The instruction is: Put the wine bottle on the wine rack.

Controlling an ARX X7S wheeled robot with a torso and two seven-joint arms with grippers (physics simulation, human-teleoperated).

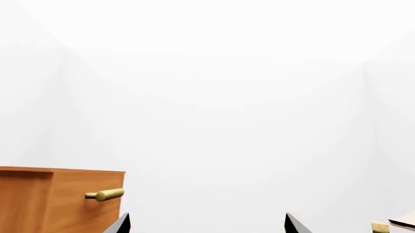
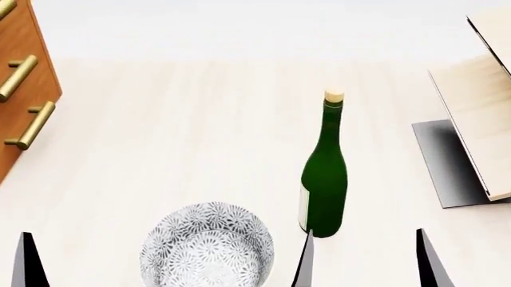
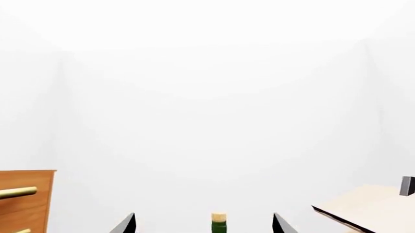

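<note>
The wine bottle, dark green with a tan cork and a pale label, stands upright on the pale table, right of centre. Its cork shows in the right wrist view, between my fingertips and farther off. The wine rack, slanted light-wood boards on a grey base, stands at the right edge; one board shows in the right wrist view. My right gripper is open and empty, just in front of and right of the bottle. My left gripper is open and empty; one fingertip shows at the lower left.
A grey patterned bowl sits at the front, left of the bottle. A brown cabinet with brass handles stands at the left edge and shows in the left wrist view. The table's far edge meets a white wall.
</note>
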